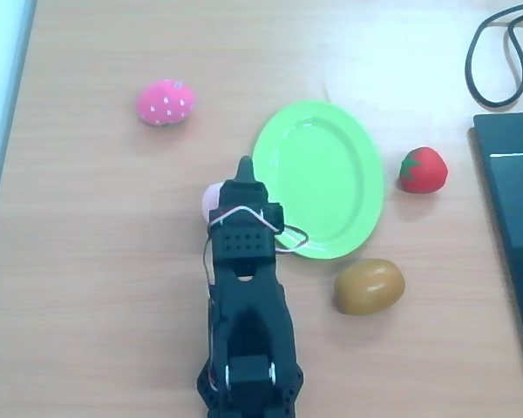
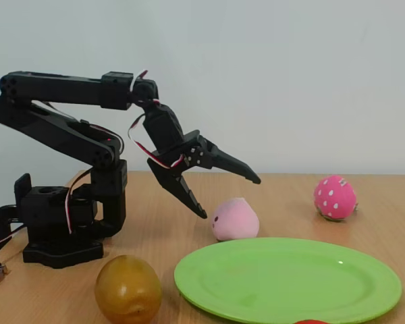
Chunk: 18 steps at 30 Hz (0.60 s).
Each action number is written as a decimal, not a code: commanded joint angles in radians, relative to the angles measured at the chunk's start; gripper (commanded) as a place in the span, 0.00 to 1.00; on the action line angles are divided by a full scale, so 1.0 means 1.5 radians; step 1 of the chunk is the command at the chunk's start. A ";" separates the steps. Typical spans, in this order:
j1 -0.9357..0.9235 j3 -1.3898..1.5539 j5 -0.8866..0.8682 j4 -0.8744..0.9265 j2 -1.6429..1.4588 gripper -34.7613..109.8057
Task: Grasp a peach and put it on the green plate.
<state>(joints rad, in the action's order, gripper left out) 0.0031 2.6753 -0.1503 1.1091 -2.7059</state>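
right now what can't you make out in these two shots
- The peach in the overhead view: mostly hidden under the arm, only a pink edge shows.
- The gripper: the fixed view shows its jaws open above the peach, but how far apart they stand from it is unclear.
- The red strawberry in the fixed view: cut off by the bottom edge.
- The dark flat object in the overhead view: cut off by the right edge, so unidentifiable.

Glossy plastic green plate [image 2: 287, 282], soft matt plush peach [image 2: 235, 220], wood-grain table [image 1: 96, 261], matt blk plastic gripper [image 2: 231, 198]
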 commanded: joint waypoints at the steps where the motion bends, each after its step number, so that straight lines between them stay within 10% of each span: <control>1: 0.016 -0.031 -0.012 -0.003 0.022 0.61; 18: 0.031 -0.083 -0.059 -0.006 0.173 0.64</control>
<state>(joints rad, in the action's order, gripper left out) 0.0291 2.5863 -0.2194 1.1091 -2.4574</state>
